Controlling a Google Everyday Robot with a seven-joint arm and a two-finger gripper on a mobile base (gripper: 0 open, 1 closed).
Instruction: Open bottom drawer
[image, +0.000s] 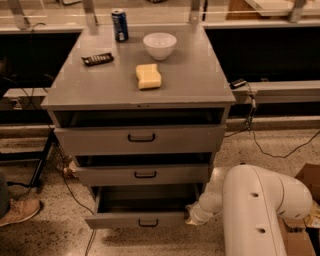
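The grey cabinet has three drawers. The bottom drawer is the lowest and narrowest, with a small black bar handle. It stands pulled out, and its dark inside shows behind the front panel. The middle drawer and top drawer stick out a little. My white arm reaches in from the lower right. My gripper is at the right end of the bottom drawer's front panel, mostly hidden by the wrist.
On the cabinet top are a blue can, a white bowl, a yellow sponge and a dark snack bar. A shoe is on the floor at the left. Cables run on the floor at the right. A cardboard box is at the far right.
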